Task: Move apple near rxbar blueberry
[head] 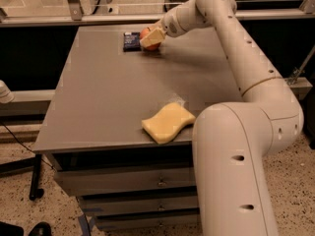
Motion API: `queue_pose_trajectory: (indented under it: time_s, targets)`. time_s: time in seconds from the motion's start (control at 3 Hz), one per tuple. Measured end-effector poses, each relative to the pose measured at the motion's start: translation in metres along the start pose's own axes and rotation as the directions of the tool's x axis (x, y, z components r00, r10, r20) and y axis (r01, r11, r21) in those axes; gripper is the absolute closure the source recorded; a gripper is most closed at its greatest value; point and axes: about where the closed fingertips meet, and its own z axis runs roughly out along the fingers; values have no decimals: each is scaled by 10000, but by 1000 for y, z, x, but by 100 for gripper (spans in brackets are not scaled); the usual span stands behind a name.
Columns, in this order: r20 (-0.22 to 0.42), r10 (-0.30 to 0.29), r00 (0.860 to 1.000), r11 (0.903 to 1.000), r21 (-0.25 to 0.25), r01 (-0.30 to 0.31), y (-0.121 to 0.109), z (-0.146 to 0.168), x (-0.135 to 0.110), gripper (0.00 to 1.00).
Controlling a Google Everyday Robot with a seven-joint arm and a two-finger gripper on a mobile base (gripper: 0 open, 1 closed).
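The jaws are opening at the apple (145,32). One pale finger lies across its front, so the red skin shows only above and below it. The gripper (150,38) is at the far edge of the grey table (108,97), reaching in from the right at the end of the white arm (236,43). The apple sits low at the tabletop, just right of the rxbar blueberry (131,41), close enough that they look nearly touching. The bar lies flat. Well apart from both, a wavy yellow sponge (169,123) rests at the table's near edge, above the drawer fronts (147,181).
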Motion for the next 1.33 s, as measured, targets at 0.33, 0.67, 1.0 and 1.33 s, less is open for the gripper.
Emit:
queue_pose_trajectory:
  time_s: [0.33, 0.67, 1.0, 1.33]
  targets:
    - [62, 70, 10000, 10000, -70, -70, 0, 1, -1, 12]
    - [102, 124, 9999, 9999, -73, -123, -1, -1, -2, 0]
    - [105, 130, 9999, 9999, -71, -129, -1, -1, -2, 0]
    - [364, 433, 9984, 9985, 326, -445, -12, -31, 1, 0]
